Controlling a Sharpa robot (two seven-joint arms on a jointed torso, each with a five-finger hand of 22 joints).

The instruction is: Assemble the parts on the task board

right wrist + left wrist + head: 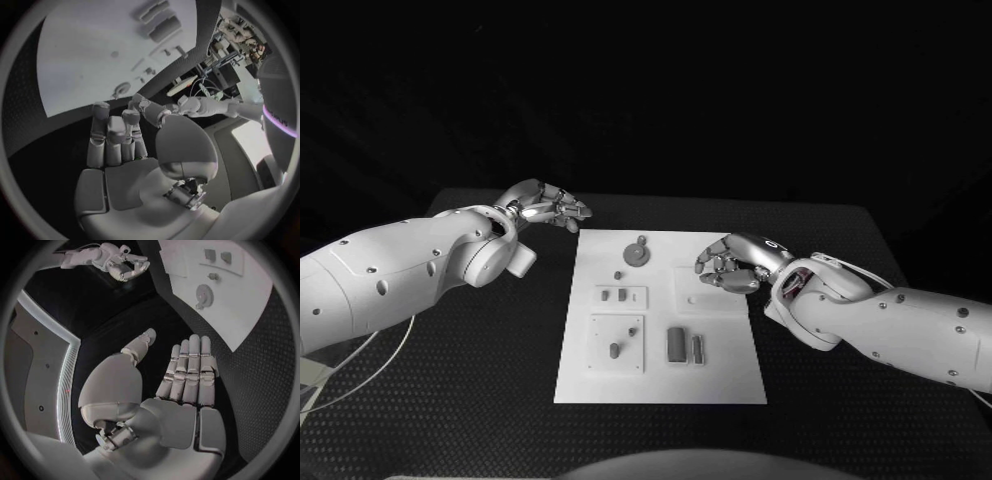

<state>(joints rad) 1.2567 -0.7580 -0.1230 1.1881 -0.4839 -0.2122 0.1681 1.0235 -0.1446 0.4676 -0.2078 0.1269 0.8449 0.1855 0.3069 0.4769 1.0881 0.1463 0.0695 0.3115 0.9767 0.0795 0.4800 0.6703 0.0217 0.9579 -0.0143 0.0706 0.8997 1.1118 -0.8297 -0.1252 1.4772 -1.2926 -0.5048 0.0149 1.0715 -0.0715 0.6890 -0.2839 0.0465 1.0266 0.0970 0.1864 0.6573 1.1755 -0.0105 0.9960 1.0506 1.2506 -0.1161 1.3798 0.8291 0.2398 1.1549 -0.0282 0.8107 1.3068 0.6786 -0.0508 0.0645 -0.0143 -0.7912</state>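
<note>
Both hands beside task board

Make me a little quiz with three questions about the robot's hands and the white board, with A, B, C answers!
1. Where is the right hand?
A. Over the right edge of the task board
B. Off the table
C. On the board's near left corner

2. What colour is the task board?
A. Red
B. White
C. Green

3. What is the left hand holding?
A. A round part
B. A cable
C. Nothing

Answers:
1. A, the head view shows the right hand above the board's right side.
2. B, the board is a white plate on the black table.
3. C, the left wrist view shows its fingers stretched out and apart with a bare palm, beside the board's far left corner.
</note>
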